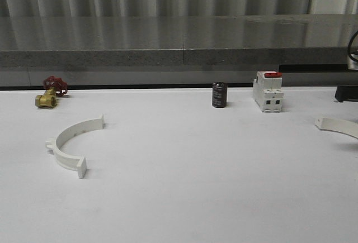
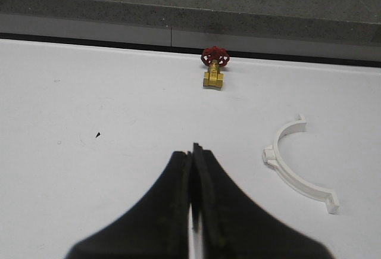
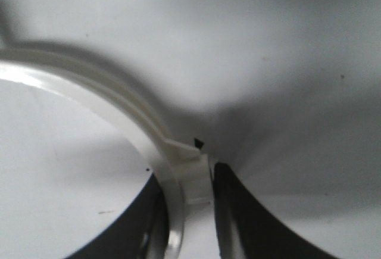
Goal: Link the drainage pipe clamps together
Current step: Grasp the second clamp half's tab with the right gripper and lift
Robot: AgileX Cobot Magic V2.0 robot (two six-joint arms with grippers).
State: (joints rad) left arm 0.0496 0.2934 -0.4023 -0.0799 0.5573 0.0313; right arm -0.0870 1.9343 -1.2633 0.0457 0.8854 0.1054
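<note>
White table point(image 1: 184, 187); right jaws point(image 3: 189, 211) pinching clamp half point(image 3: 119, 107); left jaws point(image 2: 193, 202) pressed together, other half point(image 2: 292, 167) near.

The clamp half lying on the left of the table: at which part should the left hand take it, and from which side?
Probably from above, at the middle of the clamp half. It lies flat as an open arc, so one finger can go inside the curve and one outside, pinching the thin band across its thickness. That leaves both flange tabs free for joining. The left hand is shut now and must open first.
</note>
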